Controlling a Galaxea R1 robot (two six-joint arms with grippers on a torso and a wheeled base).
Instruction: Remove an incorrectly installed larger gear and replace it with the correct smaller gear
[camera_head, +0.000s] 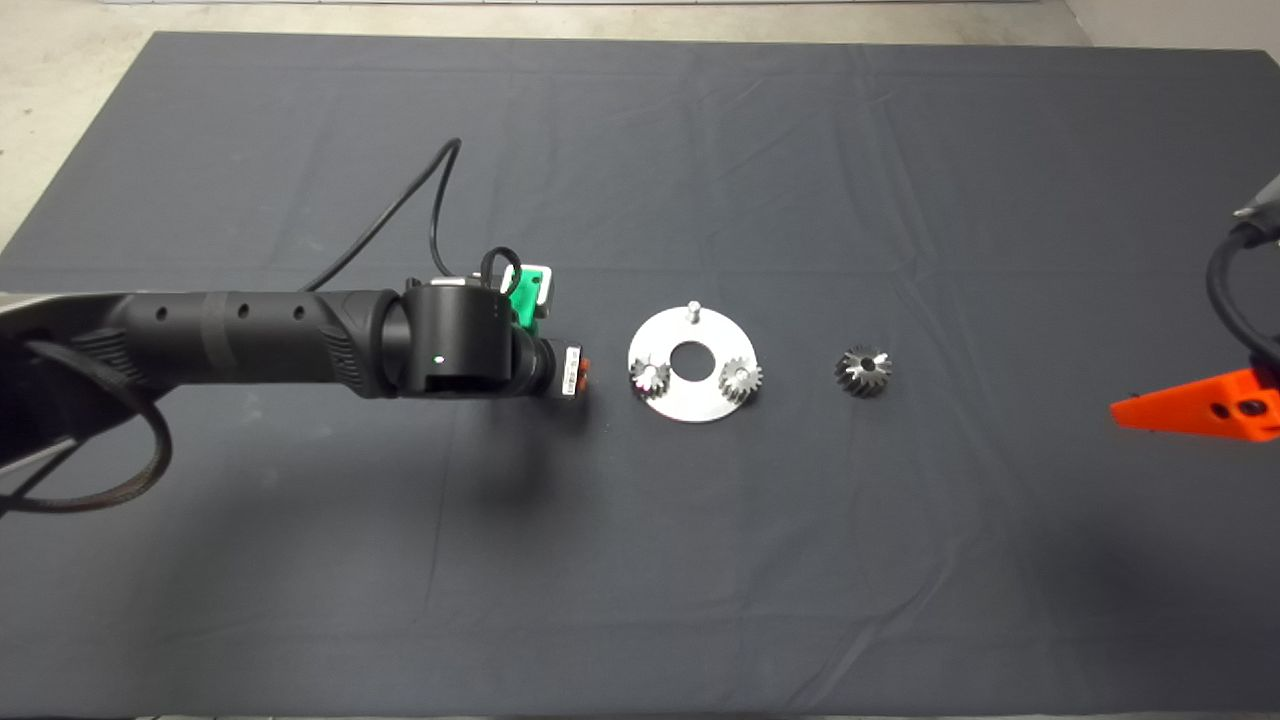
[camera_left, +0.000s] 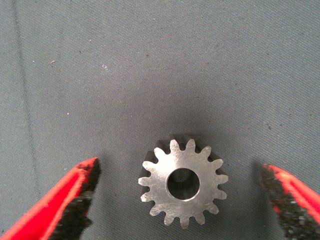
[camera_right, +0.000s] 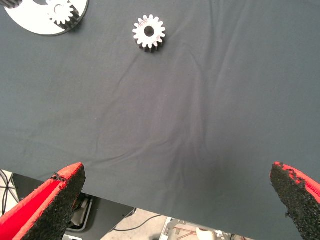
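The smaller gear (camera_left: 183, 182) is a flat silvery spur gear lying on the dark mat. It shows only in the left wrist view; in the head view the wrist hides it. My left gripper (camera_left: 179, 169) is open, one finger on each side of the gear and clear of it. In the head view the left gripper (camera_head: 577, 371) is just left of the round metal plate (camera_head: 692, 400). The larger gear (camera_head: 863, 371) lies on the mat right of the plate and also shows in the right wrist view (camera_right: 149, 32). My right gripper (camera_right: 175, 170) is open and empty, parked at the mat's right edge (camera_head: 1195, 405).
The plate carries two small gears with shiny tops (camera_head: 650, 377) (camera_head: 741, 380), a centre hole and one bare pin (camera_head: 692, 310) at its far side. The plate also shows in the right wrist view (camera_right: 42, 22). A black cable (camera_head: 400, 210) loops above the left arm.
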